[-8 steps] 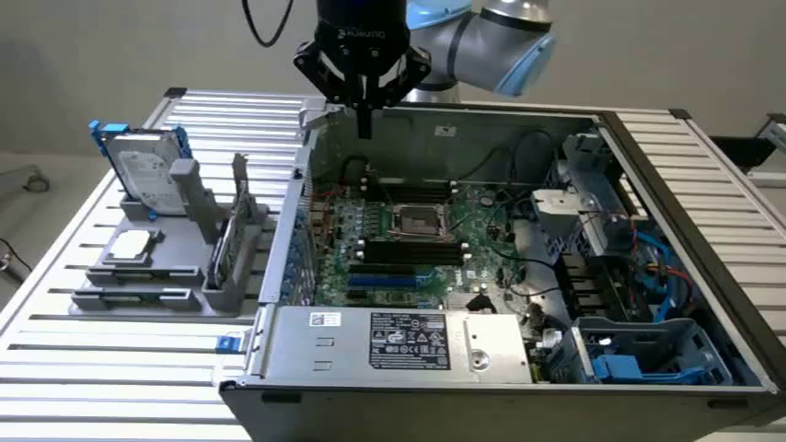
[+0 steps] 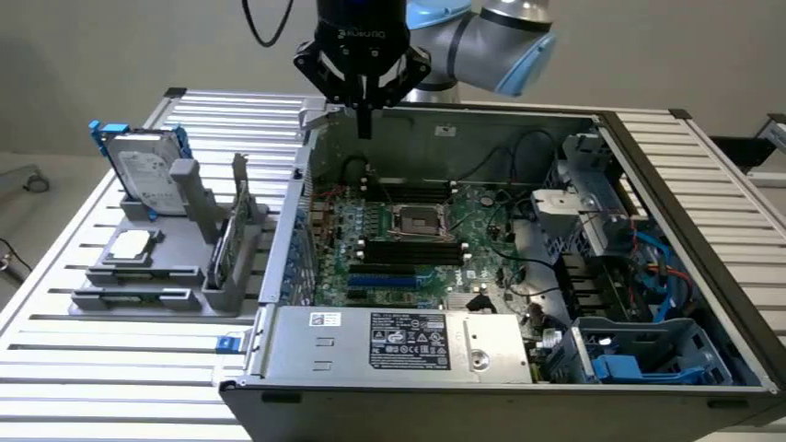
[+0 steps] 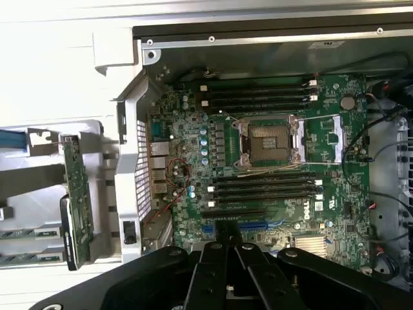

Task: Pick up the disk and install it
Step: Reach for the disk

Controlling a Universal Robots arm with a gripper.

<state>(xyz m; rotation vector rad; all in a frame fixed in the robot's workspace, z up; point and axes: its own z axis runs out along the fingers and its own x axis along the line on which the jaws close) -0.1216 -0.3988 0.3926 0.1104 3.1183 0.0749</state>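
Our shut, empty gripper (image 3: 227, 232) could clip the case wall (image 2: 298, 212) reaching the disk (image 2: 145, 170), 8 o'clock in the exterior view.

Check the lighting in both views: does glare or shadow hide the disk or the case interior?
Exterior view: even light, the disk in its grey stand plainly lit, no glare; the computer case interior shaded but legible. Wrist view: the table beside the case is washed out white, the motherboard evenly lit, the shut gripper a dark silhouette.
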